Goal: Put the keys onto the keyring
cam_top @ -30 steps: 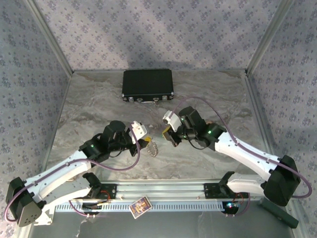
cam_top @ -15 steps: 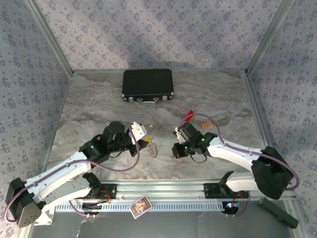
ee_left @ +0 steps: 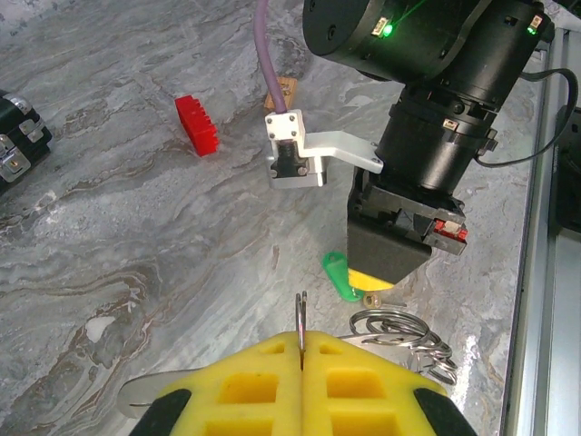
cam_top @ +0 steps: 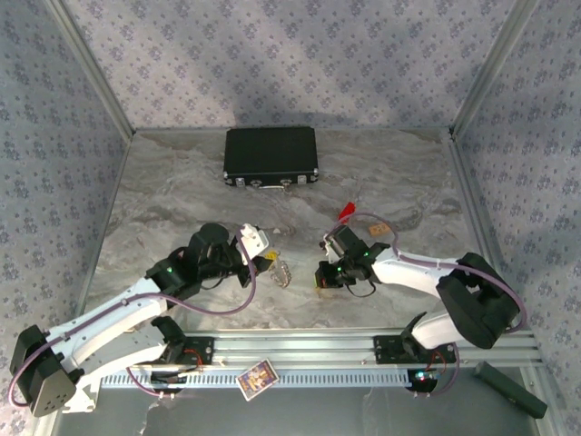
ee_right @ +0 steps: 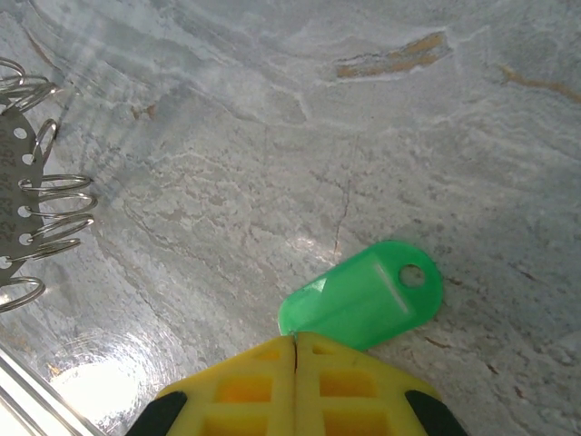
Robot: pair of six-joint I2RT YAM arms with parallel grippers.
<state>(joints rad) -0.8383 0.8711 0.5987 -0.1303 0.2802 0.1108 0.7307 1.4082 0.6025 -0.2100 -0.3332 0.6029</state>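
Left claw (ee_left: pixel 301 350) was clenched, yellow pads meeting at the seam, with one thin loop of the keyring (ee_left: pixel 399 329) pinched upright between them. Rest of the silvery rings hung fanned over the grey marbled table (cam_top: pixel 163 209), just right of the pads in the left wrist view.

Right claw (ee_right: pixel 295 350) was also clenched, pads pressed together, tips down at the near end of the green key (ee_right: pixel 363 295). Could not tell whether the tag was nipped between the pads or only touched. Green key lay flat on the table, its hole end pointing away from the claw. Keyring's loops and perforated metal strip sat at the left edge of the right wrist view, apart from the green key.

From above, both claws were near the middle of the table, tips facing each other, with the keyring between them and closer to the left one. Red key (cam_top: pixel 346 212) lay farther back, well apart from the ring, with a brown bit (cam_top: pixel 378 230) near it. Black case (cam_top: pixel 270 156) sat shut at the far edge
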